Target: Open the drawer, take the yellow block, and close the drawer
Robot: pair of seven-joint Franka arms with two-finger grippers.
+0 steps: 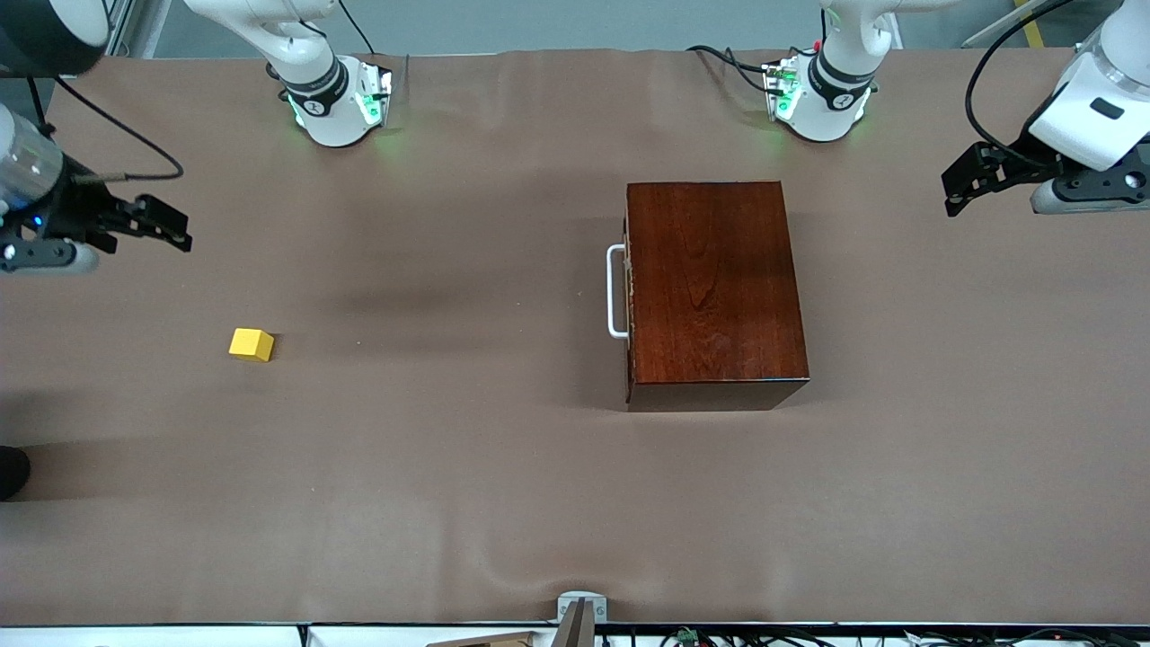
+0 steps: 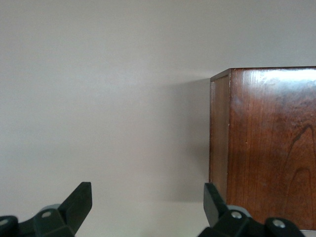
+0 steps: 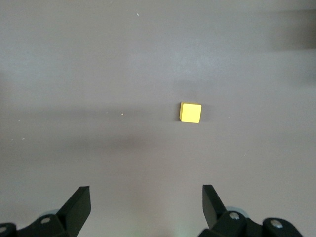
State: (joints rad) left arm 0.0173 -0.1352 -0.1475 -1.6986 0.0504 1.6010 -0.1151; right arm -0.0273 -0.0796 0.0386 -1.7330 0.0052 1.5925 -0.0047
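The mahogany box [image 1: 714, 288] stands on the table, toward the left arm's end. Its drawer [image 1: 629, 288] is shut; only the dark front and the white handle [image 1: 614, 292] show, facing the right arm's end. The yellow block [image 1: 251, 344] lies on the bare table toward the right arm's end, apart from the box; it also shows in the right wrist view [image 3: 190, 112]. My right gripper [image 1: 175, 226] hangs open and empty over the table near the block [image 3: 146, 192]. My left gripper [image 1: 952, 189] hangs open and empty over the table beside the box [image 2: 266, 143], also seen in its own view [image 2: 148, 190].
A brown cloth [image 1: 449, 467] covers the whole table. Both arm bases [image 1: 337, 99] stand along the edge farthest from the front camera. A small grey bracket [image 1: 581, 607] sits at the edge nearest the camera.
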